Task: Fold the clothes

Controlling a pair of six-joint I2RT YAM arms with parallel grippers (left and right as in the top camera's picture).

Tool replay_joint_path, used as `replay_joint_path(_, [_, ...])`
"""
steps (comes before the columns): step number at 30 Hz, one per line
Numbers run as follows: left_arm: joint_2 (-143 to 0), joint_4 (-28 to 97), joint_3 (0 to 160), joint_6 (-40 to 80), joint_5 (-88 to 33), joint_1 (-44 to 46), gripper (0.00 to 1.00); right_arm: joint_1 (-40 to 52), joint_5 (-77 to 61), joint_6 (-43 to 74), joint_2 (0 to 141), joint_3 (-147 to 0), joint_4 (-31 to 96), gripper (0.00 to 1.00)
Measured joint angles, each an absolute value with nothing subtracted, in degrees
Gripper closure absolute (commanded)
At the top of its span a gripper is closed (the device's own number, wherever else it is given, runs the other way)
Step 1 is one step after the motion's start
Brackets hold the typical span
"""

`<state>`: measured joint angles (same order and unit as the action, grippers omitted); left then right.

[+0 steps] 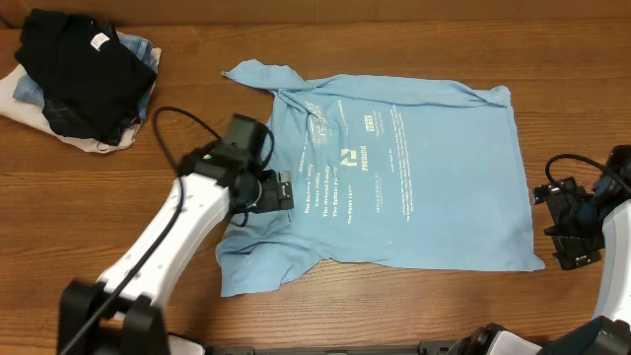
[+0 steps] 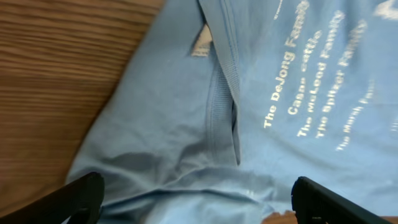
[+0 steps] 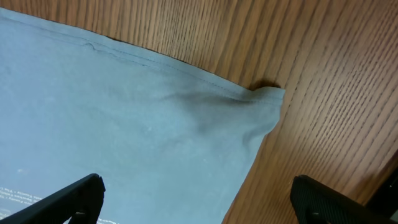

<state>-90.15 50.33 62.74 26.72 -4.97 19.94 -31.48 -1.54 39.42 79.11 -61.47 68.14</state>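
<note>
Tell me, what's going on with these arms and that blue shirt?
Two robot arms seem set to fold the blue shirt, which lies spread out, unfolded, on the table. The left gripper hangs open over its collar end; the right gripper is open beside the hem corner. Neither holds anything.

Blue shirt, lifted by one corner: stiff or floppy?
Likely floppy: the blue shirt lies flat with soft creases at its sleeve, so it should drape. A push would probably bunch it, as at the curled hem corner.
</note>
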Motion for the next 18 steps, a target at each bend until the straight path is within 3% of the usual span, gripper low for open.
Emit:
replay_joint_path(5, [-98.1,49.5,67.0,26.5,-4.3,22.6,0.11,-31.5,-1.6,39.3,79.1,-61.5,67.9,0.0])
replay_joint_path(10, [-103.3,49.2,72.1,27.0,-3.7,24.7,0.27,-31.5,-1.7,39.2,79.1,-61.5,67.9,0.0])
replay_joint_path(18, [-109.9,48.2,73.5,28.7,-3.4,24.7,0.3,-31.5,-1.7,39.0,79.1,-61.5,67.9,0.0])
